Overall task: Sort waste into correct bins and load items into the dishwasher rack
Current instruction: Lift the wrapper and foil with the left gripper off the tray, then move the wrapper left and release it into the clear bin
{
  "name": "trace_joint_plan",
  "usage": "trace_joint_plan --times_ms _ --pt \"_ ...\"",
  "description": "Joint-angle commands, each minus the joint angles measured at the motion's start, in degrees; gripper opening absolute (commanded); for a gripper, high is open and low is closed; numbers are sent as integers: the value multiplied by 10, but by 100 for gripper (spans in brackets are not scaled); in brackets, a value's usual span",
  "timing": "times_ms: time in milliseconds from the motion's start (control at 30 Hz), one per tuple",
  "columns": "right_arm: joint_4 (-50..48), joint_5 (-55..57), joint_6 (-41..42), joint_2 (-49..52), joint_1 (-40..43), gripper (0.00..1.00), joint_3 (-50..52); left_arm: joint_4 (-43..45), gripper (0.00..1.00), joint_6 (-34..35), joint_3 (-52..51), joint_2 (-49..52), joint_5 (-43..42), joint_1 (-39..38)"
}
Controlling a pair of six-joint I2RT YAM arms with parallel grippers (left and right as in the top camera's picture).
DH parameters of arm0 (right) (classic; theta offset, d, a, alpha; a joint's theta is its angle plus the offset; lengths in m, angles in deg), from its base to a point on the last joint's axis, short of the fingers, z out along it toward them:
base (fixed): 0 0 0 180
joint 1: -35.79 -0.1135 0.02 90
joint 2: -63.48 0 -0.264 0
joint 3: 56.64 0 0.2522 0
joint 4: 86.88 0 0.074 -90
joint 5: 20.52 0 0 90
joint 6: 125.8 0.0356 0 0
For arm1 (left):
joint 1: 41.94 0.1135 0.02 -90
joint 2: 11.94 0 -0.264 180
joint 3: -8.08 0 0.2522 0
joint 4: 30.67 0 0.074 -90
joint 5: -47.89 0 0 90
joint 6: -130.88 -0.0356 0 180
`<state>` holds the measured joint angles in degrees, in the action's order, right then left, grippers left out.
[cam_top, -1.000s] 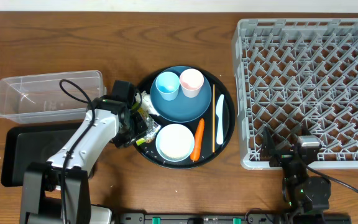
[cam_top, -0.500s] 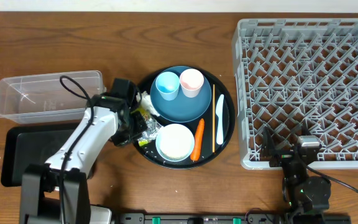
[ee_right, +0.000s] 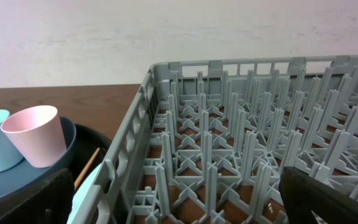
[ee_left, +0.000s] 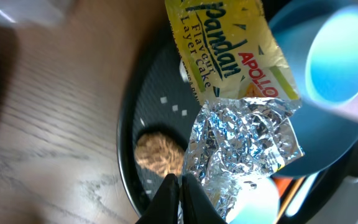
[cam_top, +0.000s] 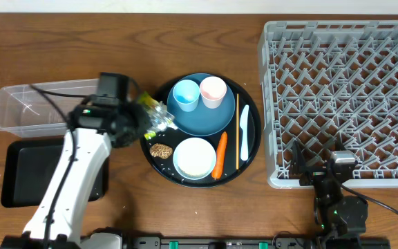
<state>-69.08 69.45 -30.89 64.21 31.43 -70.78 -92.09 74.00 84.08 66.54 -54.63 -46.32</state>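
Left fingers (ee_left: 166,202) pinch the snack wrapper (ee_left: 229,68) near biscuit (ee_left: 157,152) and blue cup (ee_left: 334,62); right fingers (ee_right: 328,199) wide.

Cups – two: light-blue cup (cam_top: 184,95), pale-pink cup (cam_top: 213,91). One each – dark-blue plate (cam_top: 206,120), white bowl (cam_top: 195,157), carrot (cam_top: 220,155), biscuit (cam_top: 160,149), snack wrapper (cam_top: 154,114), chopstick (cam_top: 237,131), pale-blue utensil (cam_top: 244,133). Bins – two: clear tub (cam_top: 33,111), black rectangular tray (cam_top: 26,173). One round black tray (cam_top: 256,131), one rack (cam_top: 344,97). Few rice grains (ee_left: 178,110).

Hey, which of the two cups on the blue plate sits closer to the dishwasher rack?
The pale-pink cup. It stands on the side of the dark-blue plate toward the dishwasher rack, while the light-blue cup sits beside it, farther from the rack.
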Motion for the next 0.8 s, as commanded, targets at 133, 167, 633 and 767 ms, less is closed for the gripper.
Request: trace_joint_plan --times_ms 133,167,633,767 --pt "2 5 -7 0 10 99 1 12 6 -37 49 -19 14 107" --pt "2 5 -7 0 10 99 1 21 6 -37 51 -19 14 125" --pt "2 5 -7 0 10 99 1 136 6 37 51 43 14 330" --pt "2 5 -7 0 10 99 1 154 6 62 51 90 14 342"
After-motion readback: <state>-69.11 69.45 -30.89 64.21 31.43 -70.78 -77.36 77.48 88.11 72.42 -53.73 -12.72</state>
